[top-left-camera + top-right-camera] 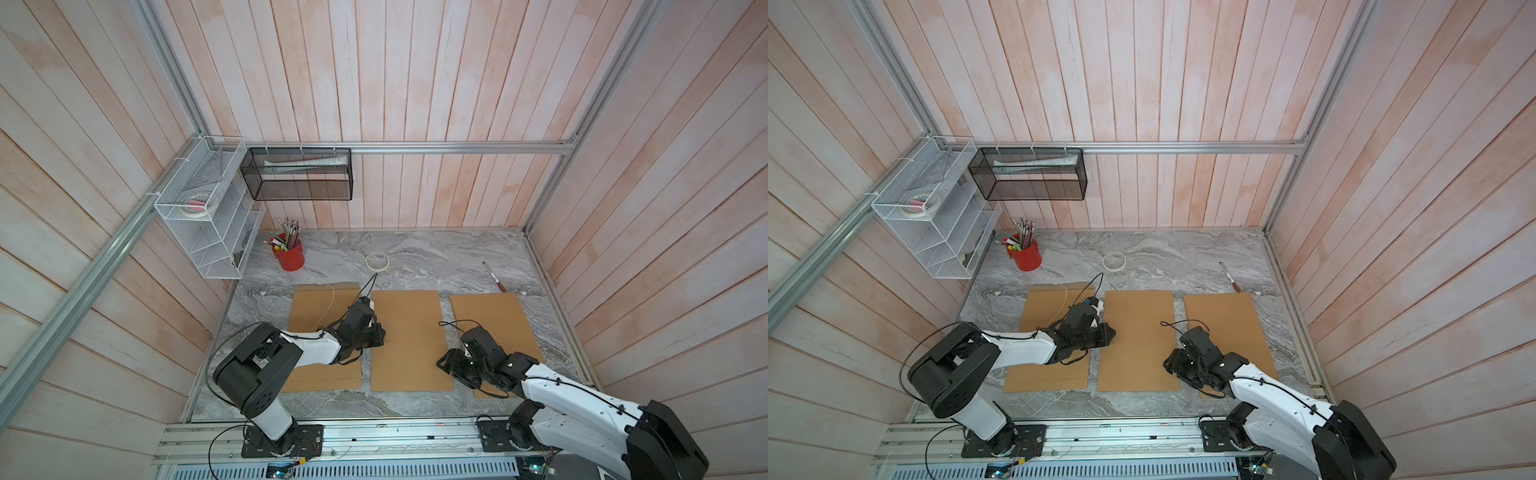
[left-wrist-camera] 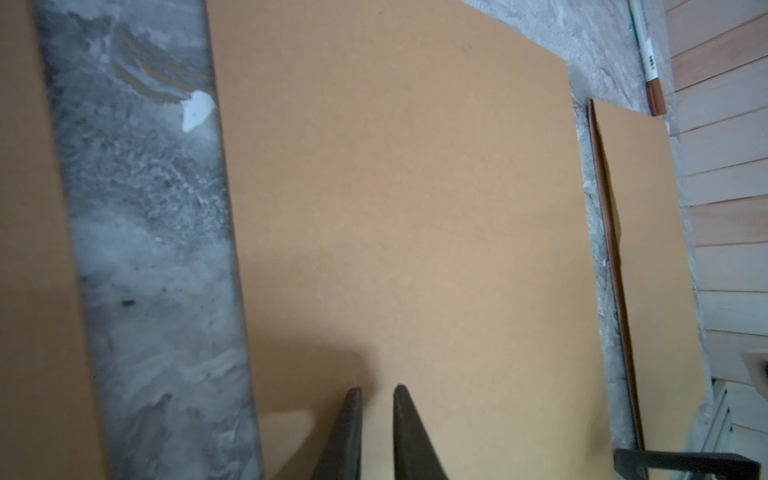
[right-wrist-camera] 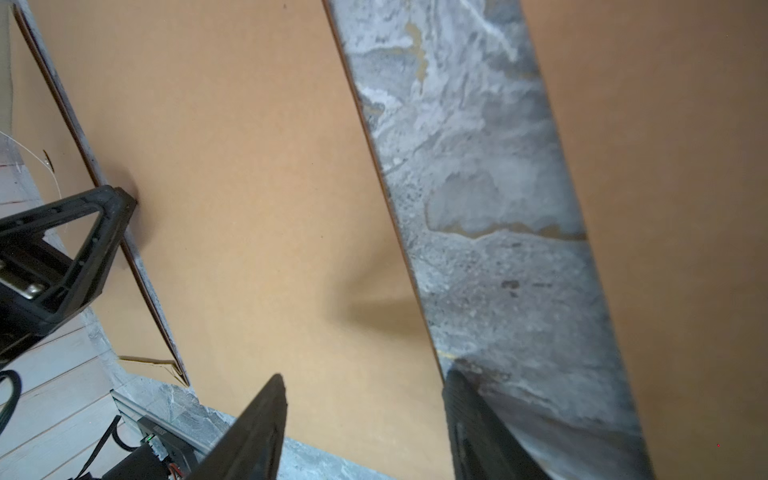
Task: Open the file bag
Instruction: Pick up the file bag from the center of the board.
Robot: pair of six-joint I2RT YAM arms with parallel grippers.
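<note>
Three flat brown paper file bags (image 1: 407,340) lie side by side across the front of the grey marble worktop (image 1: 415,249). My left gripper (image 2: 376,392), jaws narrow, sits at the middle one's left edge. My right gripper (image 3: 365,376), jaws wide, straddles its right edge.

Top views high, facing down; wrist views close, sharing middle bag (image 2: 399,208).

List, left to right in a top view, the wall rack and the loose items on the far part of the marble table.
white wire rack → red pen cup → tape roll → marker
</note>
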